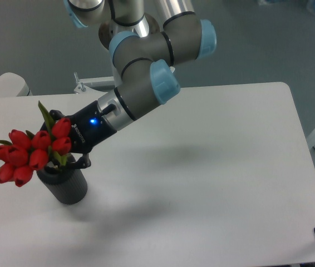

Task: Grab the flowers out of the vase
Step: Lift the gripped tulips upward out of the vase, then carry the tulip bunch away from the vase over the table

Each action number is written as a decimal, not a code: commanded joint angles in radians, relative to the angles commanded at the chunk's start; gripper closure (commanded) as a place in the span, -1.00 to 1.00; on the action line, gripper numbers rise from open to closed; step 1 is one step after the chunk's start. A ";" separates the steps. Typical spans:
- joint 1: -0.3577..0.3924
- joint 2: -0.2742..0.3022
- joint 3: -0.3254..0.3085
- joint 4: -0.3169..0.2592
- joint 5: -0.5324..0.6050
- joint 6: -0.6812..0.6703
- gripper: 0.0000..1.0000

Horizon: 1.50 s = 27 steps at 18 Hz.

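A bunch of red tulips, the flowers (pixel 24 156), stands in the dark ribbed vase (pixel 67 187) at the table's left front. The buds lean out to the left over the vase mouth, with green leaves pointing up and left. My gripper (pixel 64 160) reaches down from the upper right to the stems just above the vase mouth. Its black body with a blue light sits right behind the buds. One dark finger (pixel 83 163) shows at the vase rim. The buds hide the other finger and the gap, so I cannot tell whether it grips the stems.
The white table (pixel 202 167) stretches to the right and front. The arm's grey and blue joints (pixel 146 67) hang over the table's back left. A metal bracket (pixel 88 84) sits at the back edge. A white rounded object (pixel 7 84) lies beyond the left corner.
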 joint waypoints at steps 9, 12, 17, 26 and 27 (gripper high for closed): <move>0.066 0.000 0.104 0.000 -0.078 -0.166 0.39; 0.078 0.000 0.109 0.000 -0.089 -0.180 0.39; 0.104 0.000 0.118 0.000 -0.106 -0.232 0.39; 0.146 -0.061 0.239 0.000 -0.092 -0.238 0.42; 0.159 -0.080 0.261 0.000 -0.082 -0.238 0.42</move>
